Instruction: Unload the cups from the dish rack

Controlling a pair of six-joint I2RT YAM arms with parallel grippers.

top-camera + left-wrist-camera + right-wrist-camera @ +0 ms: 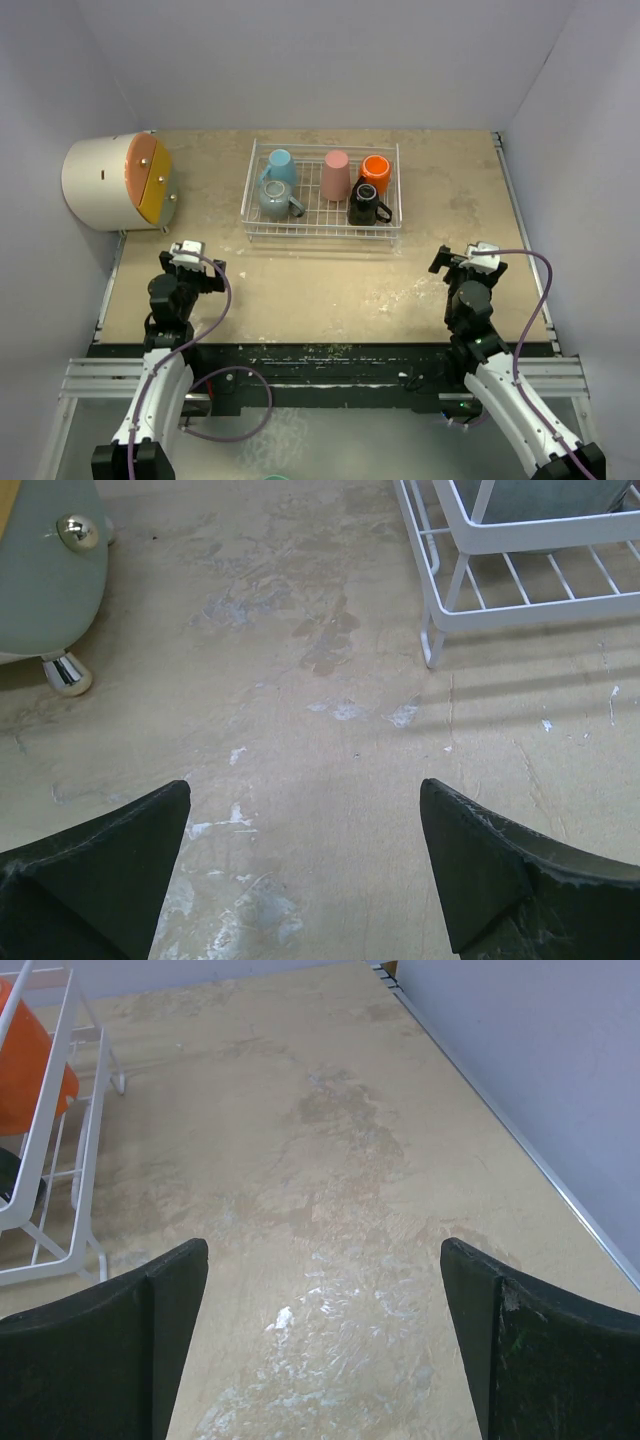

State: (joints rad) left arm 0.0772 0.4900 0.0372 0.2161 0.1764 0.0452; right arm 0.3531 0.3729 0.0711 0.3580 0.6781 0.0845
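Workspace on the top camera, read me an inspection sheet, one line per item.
Surface: scuffed beige tabletop, white scratch marks.
Job's things: white wire dish rack holds all five: light blue mug, grey-teal mug, pink handleless tumbler, orange mug, black mug.
Clutter: cream cylinder with orange-yellow face, far left.
Claws: left claw open, empty; right claw open, empty; both short of the rack.
Cables: purple cables loop along both arms.
Surroundings: plain pale walls on three sides.

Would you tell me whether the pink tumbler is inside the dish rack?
Inside: the pink tumbler stands on the grid of the dish rack.
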